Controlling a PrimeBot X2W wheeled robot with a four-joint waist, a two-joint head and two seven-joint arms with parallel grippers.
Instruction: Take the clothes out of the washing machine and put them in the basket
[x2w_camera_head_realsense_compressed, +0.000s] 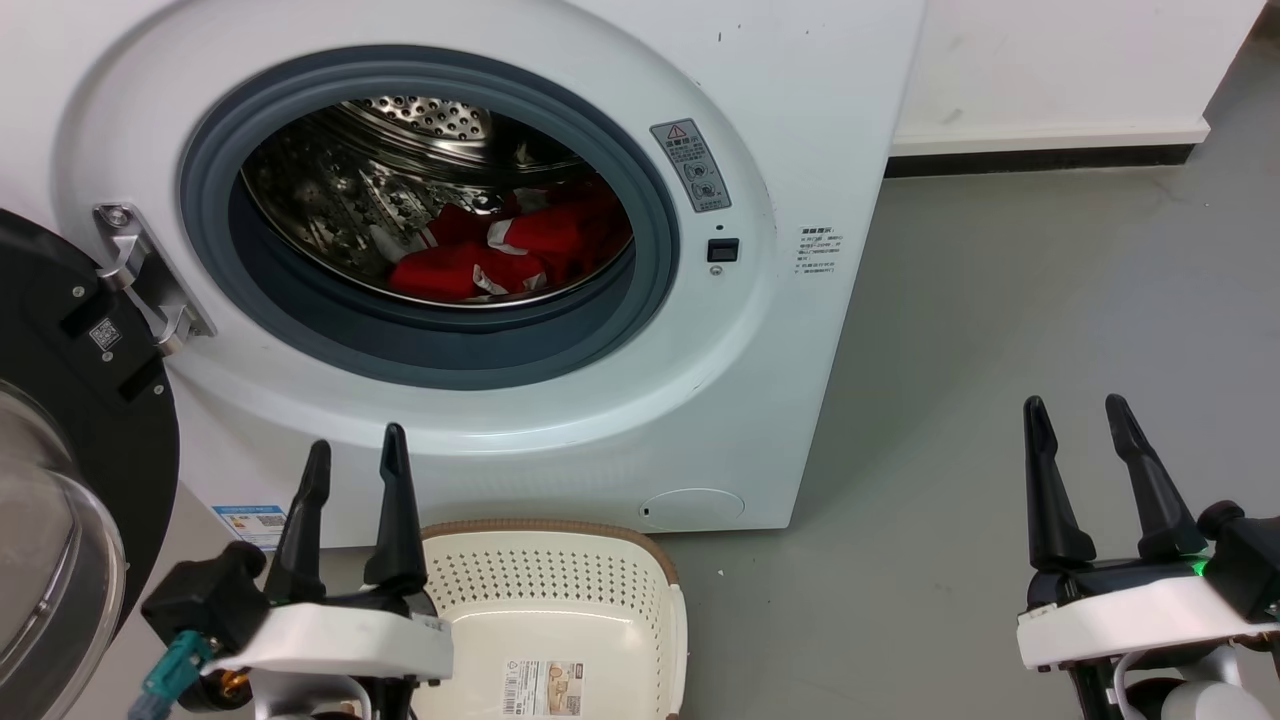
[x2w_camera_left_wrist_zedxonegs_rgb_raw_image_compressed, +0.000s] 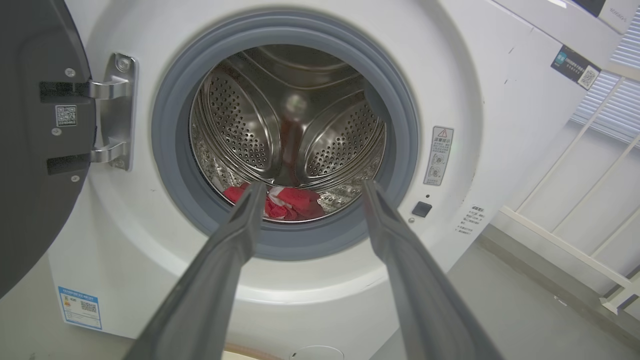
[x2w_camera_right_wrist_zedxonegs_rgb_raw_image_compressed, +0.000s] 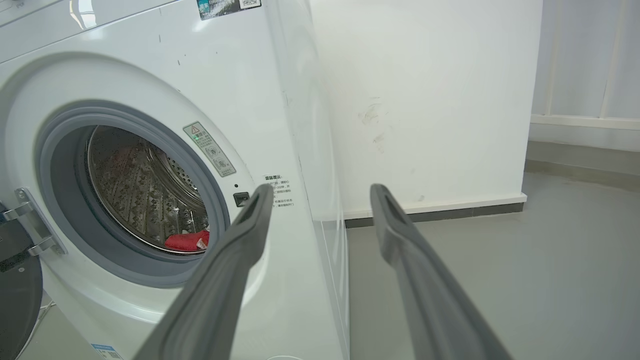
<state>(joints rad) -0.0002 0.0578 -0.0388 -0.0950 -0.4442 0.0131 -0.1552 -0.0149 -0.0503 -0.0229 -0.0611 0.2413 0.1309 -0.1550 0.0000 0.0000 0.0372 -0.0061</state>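
Two tools, both spread wide and empty. The left tool (x2w_camera_head_realsense_compressed: 356, 440) hangs low in front of the washing machine (x2w_camera_head_realsense_compressed: 800, 100), fingers aimed at the porthole. The right tool (x2w_camera_head_realsense_compressed: 1074, 402) sits well off to the side over bare floor (x2w_camera_head_realsense_compressed: 1000, 300).

The clothes (x2w_camera_head_realsense_compressed: 500, 255), red with white trim, lie bunched at the bottom of the drum (x2w_camera_head_realsense_compressed: 330, 190). They are straight ahead of the left tool, well beyond its fingertips and behind the grey rubber rim (x2w_camera_head_realsense_compressed: 430, 345). The basket (x2w_camera_head_realsense_compressed: 550, 527) stands just beside and below the left tool, at the machine's foot, with nothing in it.

The likeliest trouble is the way in. The bundle sits low behind the rim's lip, so a flat approach could jam a finger into the rubber. A shallow pinch on a single fold may also let the soft fabric slide free. It could snag on the lip coming out and fall to the floor short of the basket.

The open door (x2w_camera_head_realsense_compressed: 70, 420) stands close on the left tool's outer side, so a wide swing of that arm could strike it. The basket looks light and may be nudged away.
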